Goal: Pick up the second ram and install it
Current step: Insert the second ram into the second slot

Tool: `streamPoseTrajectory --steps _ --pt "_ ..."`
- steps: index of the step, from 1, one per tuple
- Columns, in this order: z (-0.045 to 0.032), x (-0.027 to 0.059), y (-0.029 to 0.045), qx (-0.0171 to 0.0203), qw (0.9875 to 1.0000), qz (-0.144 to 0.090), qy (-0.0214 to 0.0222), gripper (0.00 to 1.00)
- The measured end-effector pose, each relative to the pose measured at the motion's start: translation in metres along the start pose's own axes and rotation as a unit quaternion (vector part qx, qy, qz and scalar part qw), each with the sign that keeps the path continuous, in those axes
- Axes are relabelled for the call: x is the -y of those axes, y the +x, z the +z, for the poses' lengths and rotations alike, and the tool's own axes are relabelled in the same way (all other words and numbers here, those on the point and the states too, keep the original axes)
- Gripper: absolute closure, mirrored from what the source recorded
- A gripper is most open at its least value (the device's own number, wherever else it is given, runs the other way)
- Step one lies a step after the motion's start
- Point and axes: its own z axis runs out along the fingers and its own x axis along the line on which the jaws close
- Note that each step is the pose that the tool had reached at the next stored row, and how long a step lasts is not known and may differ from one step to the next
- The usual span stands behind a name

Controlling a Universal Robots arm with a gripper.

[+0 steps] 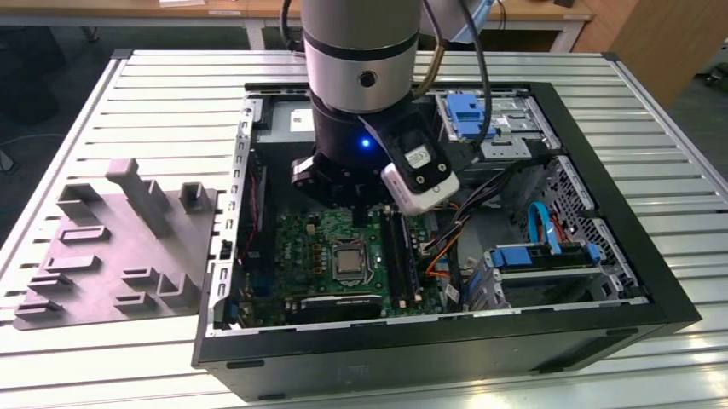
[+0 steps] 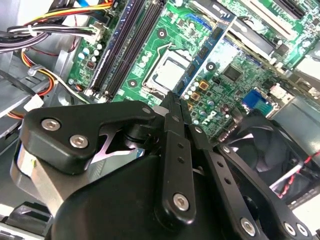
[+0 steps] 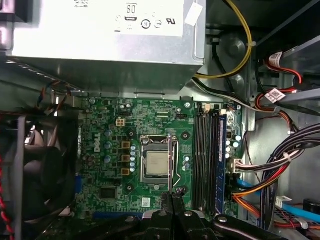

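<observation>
Two long, thin, flat blue circuit sticks are all I can spot, and I'm calling the one in the tool's fingers the second ram. The other is standing on edge in the outermost of the long black slot strips (image 3: 202, 160) on the green circuit board (image 3: 115, 150), the slot closest to the bundle of coloured cables (image 3: 280, 165). As far as I can tell the other slots next to it have nothing in them.

The black tool (image 3: 172, 200) hangs low over the board, and in both wrist views its two fingers are closed with the second ram pinched between them. The tip sits just off the corner of the silver square processor (image 3: 157, 162), and it's holding the second ram.

So the bit that matters: the second ram is in the tool's fingers, above the board near the processor, with the bare slot strips in the gap between it and the other stick. It's gripped between the fingertips. Its long axis runs along the slots, and that looks roughly parallel to the seam between the closed fingers, not across it. One end points toward the big grey metal power box (image 3: 100, 45).

My read is that the second ram is not yet down in a slot. The grey moulded plastic tray (image 1: 114, 247) out on the slatted table (image 1: 637, 94) shows no blue stick.
</observation>
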Motion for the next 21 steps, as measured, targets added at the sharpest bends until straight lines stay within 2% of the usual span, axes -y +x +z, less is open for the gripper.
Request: streamPoseTrajectory --steps 7,14,21 --pt "0.0060 0.0003 -0.0091 0.0000 1.0000 0.000 0.0001 0.88" --pt "0.0098 0.0006 -0.0221 0.0000 1.0000 0.000 -0.0008 0.88" --pt "0.0104 0.0007 -0.0235 0.0000 1.0000 0.000 -0.0017 0.88"
